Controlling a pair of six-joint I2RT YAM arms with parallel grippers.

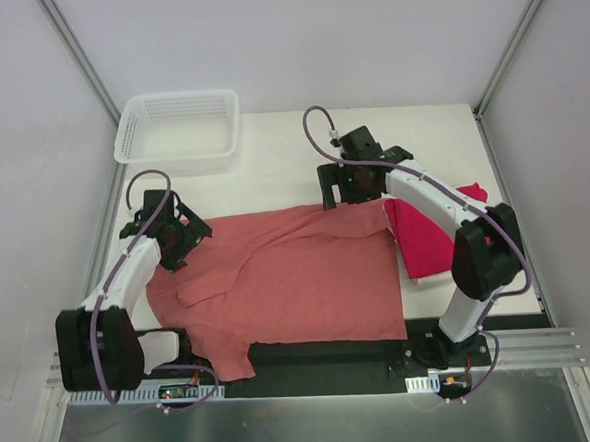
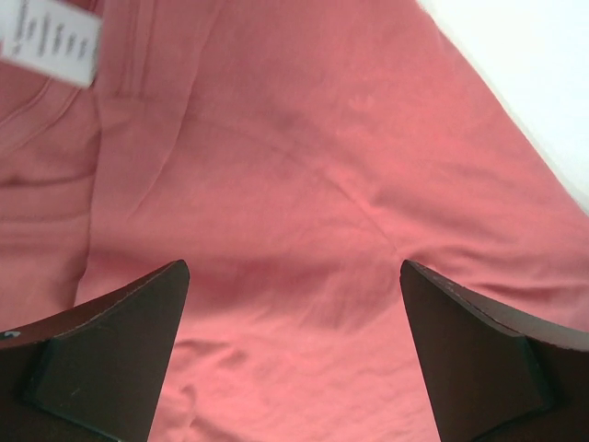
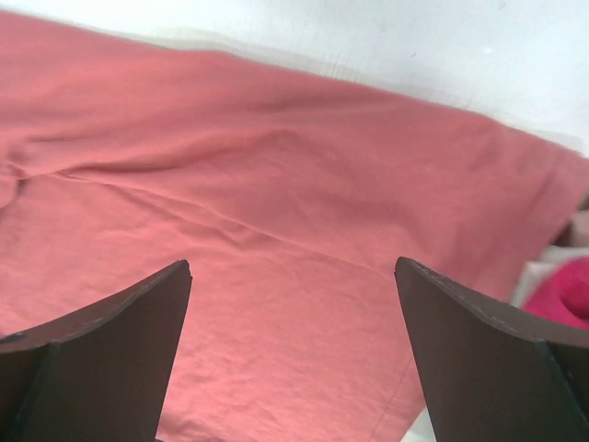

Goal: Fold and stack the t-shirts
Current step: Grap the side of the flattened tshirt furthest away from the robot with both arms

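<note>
The salmon-pink t-shirt (image 1: pixel 288 276) lies spread across the table's middle, one sleeve hanging over the near edge. It fills the left wrist view (image 2: pixel 304 184) and the right wrist view (image 3: pixel 276 212). The crimson-magenta t-shirt (image 1: pixel 426 235) lies folded at the right, partly under the right arm; a bit shows in the right wrist view (image 3: pixel 561 293). My left gripper (image 1: pixel 175 231) is open above the pink shirt's left shoulder area, near its white neck label (image 2: pixel 53 41). My right gripper (image 1: pixel 345 186) is open above the shirt's far right edge. Neither holds cloth.
A white plastic mesh basket (image 1: pixel 179 128) stands at the back left of the white table (image 1: pixel 271 152). Grey walls enclose the table on three sides. The arm bases and a metal rail (image 1: pixel 523 347) run along the near edge.
</note>
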